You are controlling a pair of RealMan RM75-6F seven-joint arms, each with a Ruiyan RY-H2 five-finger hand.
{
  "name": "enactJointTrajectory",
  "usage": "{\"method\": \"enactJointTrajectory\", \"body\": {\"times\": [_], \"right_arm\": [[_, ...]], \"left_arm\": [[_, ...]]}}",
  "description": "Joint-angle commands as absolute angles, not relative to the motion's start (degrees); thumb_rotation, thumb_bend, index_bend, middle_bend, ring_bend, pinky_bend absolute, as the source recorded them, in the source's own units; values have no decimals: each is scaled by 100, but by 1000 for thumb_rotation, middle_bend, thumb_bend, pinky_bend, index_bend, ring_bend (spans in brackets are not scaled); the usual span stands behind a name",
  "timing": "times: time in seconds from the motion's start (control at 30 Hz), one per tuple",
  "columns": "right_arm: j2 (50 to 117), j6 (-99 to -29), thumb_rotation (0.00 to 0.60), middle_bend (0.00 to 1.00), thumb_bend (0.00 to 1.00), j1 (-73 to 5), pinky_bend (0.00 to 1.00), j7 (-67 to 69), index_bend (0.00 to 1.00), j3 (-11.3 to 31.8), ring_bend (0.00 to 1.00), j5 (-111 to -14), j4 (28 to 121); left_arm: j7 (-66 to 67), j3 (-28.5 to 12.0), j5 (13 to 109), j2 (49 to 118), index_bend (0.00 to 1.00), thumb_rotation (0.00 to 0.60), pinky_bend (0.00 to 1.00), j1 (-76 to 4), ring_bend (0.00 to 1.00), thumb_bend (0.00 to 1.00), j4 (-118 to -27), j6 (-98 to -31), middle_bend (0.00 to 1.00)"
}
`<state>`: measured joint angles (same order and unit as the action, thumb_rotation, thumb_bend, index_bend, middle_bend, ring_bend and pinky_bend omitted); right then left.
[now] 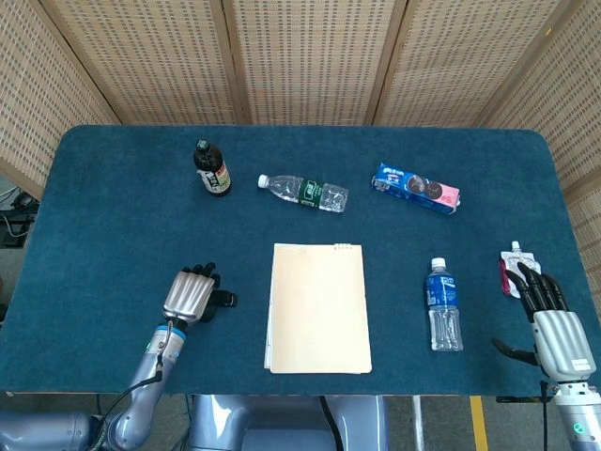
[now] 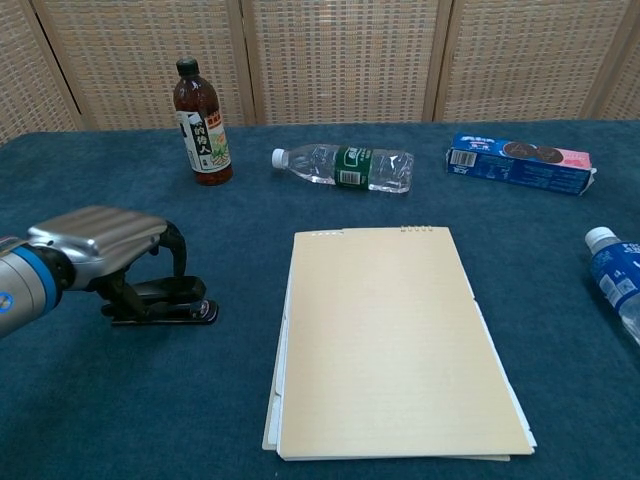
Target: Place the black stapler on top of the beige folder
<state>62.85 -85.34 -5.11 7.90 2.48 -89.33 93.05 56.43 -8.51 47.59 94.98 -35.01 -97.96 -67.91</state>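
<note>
Black stapler: the small black plastic stapler [image 2: 165, 301] lies flat on the blue felt table [image 2: 90, 400], to the left of the folder and apart from it, with bare cloth between them.
Long axis: it runs left to right across the table, one end pointing toward the folder's left edge; in the head view only that end [image 1: 223, 300] shows past the hand.
Beige folder: the flat beige card folder [image 2: 395, 340] lies in the middle of the table near the front edge, its long side running away from the robot, nothing on top of it.
Left hand: the silver-backed left hand [image 2: 105, 245] is arched directly over the stapler, dark fingers [image 2: 176, 262] curled down around its body; whether they have actually clamped it I cannot tell.
Right hand: the right hand [image 1: 554, 329] hovers over the far right of the table, fingers extended and apart, holding nothing, well apart from the stapler.
Nearer hand: the left, by far.
Judged next move: once the grip is firm, lift and carry rightward, along the stapler's own axis, to the folder.
</note>
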Motion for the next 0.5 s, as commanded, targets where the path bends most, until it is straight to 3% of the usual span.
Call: {"method": "enactJointTrajectory", "body": {"times": [0.03, 0.23, 0.5], "right_arm": [[6282, -8536, 600, 0, 105, -510, 0, 800, 29, 250, 0, -8935, 9304], [6278, -8543, 600, 0, 104, -507, 0, 816, 29, 253, 0, -8936, 9305], [6266, -8553, 600, 0, 104, -500, 0, 841, 29, 252, 0, -8943, 9310]], "left_arm": [[5636, -852, 4676, 9546, 404, 600, 346, -3552, 249, 364, -9751, -6816, 215], [5585, -812, 4600, 9615, 449, 600, 378, -3613, 280, 374, -9721, -6854, 253], [5169, -721, 5177, 9852, 759, 600, 549, -3609, 518, 540, -9512, -7121, 528]]}}
